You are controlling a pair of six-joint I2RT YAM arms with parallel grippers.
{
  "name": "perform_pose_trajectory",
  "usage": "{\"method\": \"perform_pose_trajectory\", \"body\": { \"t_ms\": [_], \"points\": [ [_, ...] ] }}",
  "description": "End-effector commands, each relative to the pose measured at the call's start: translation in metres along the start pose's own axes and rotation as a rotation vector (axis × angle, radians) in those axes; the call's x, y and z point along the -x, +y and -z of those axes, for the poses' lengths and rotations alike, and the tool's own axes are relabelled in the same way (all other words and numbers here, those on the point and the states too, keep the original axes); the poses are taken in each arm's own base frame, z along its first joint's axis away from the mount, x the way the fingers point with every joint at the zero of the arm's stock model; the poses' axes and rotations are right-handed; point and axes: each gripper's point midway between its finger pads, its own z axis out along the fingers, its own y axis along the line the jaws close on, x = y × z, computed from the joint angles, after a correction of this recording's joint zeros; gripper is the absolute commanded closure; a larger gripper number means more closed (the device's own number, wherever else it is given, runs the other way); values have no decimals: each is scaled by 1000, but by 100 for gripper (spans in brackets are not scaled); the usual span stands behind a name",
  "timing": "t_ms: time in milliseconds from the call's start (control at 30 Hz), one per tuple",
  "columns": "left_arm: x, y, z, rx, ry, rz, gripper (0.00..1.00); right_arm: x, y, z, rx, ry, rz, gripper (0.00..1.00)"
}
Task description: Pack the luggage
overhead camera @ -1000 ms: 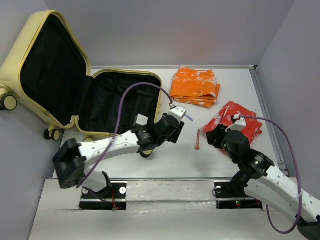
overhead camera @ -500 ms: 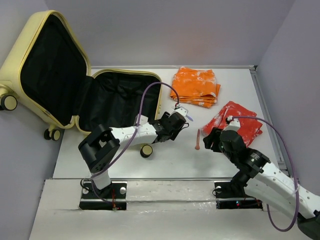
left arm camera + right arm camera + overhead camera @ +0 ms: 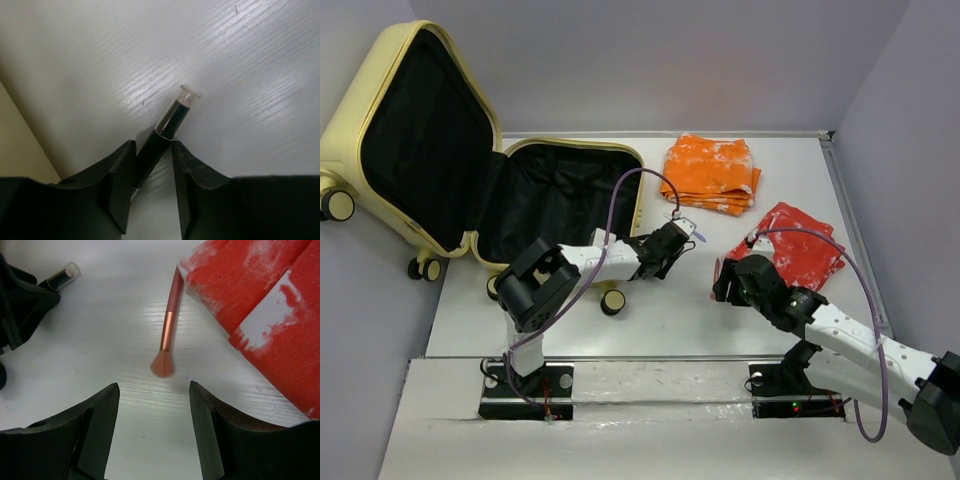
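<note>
Left wrist: tube (image 3: 172, 120) nr luggage (image 3: 20, 150) edge?

Luggage (image 3: 345, 150): pale yellow shell, black lining; wheel (image 3: 612, 302) black with cream hub. Orange cloth (image 3: 710, 172), 12 o'clock: white blotches. Red cloth (image 3: 805, 255), 3 o'clock: white blotches. Brush (image 3: 170, 315): pink handle, coppery ferrule, peach bristles. Tube (image 3: 170, 120): black, clear cap over pink tip. Table (image 3: 660, 325): white, fine grain. Cable (image 3: 640, 170): purple.
</note>
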Motion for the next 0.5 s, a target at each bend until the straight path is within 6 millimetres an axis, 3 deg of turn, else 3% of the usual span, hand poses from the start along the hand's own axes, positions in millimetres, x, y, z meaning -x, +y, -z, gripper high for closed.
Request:
{"method": "perform_pose_trajectory", "body": {
  "t_ms": [0, 200, 367, 433, 467],
  "points": [
    [7, -8, -6, -35, -33, 15, 60, 14, 8, -9, 6, -57, -32, 37],
    [3, -18, -11, -73, -26, 39, 93, 9, -5, -30, -111, -41, -21, 40],
    [20, -17, 2, -86, -90, 84, 94, 6, -8, -50, -179, -24, 9, 48],
    [41, -14, 24, -104, -154, 133, 94, 4, -7, -61, -211, -4, 33, 51],
    [61, -11, 46, -123, -220, 164, 94, 4, -6, -64, -217, 2, 38, 52]
  ]
}}
